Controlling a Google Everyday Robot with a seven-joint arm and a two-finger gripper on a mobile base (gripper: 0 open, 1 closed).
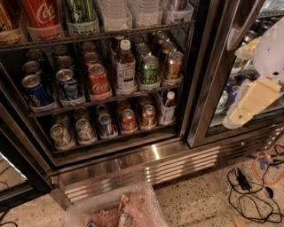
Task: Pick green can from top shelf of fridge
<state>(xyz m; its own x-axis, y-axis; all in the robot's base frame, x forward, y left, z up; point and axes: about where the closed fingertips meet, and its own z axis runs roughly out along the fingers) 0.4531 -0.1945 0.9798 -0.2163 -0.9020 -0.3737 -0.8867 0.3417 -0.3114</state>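
The fridge stands open in front of me. The green can stands in a clear tray on the top shelf, cut off by the upper edge of the view, right of the tall red Coca-Cola can. Clear bottles stand to its right. My gripper, pale cream and white, hangs at the right edge in front of the glass door. It is well right of and below the green can and touches nothing.
Lower racks hold short cans and small bottles. A clear plastic bin with wrapped items sits on the floor below the base grille. Black and orange cables lie on the floor at the right.
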